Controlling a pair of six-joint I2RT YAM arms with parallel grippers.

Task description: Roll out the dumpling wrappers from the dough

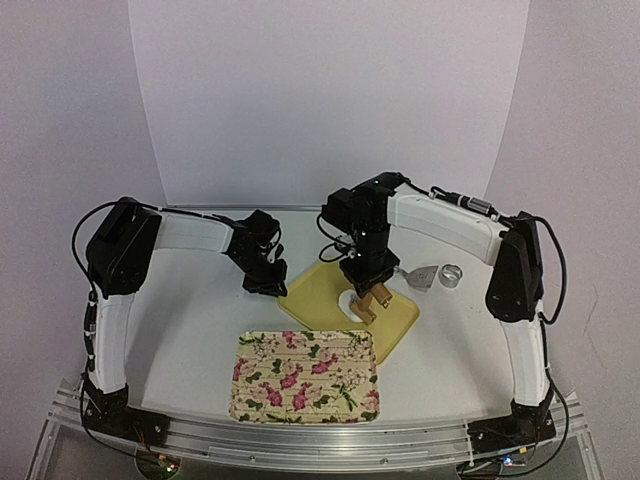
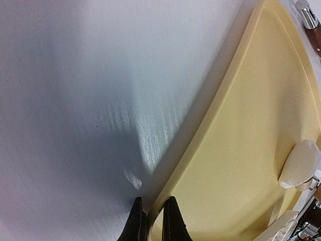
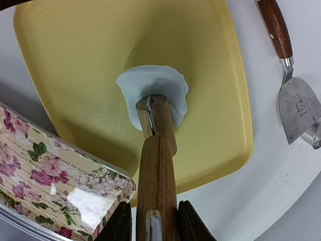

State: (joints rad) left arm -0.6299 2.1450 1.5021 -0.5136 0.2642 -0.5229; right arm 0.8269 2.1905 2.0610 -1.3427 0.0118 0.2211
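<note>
white tabletop [image 1: 200,310], yellow cutting board [image 1: 315,290] at its middle. right tool [image 3: 155,221] grips the rolling pin [image 3: 156,165], its end on the flattened dough [image 3: 150,83] mid-board, clear of the edges; left tool [image 2: 154,221] sits closed at the board's left rim. this looks like the rolling step, and the next move calls for even outward strokes.

The left gripper [image 2: 153,223], its black fingers almost touching, sits at the frame's bottom, at the raised rim of a pale yellow plastic board [image 2: 241,150]; bare white table surface [image 2: 85,110] spreads left. A rounded white piece of dough [image 2: 299,163] lies at the board's right side.

Bright diffuse light, soft shadows, mild glare
</note>
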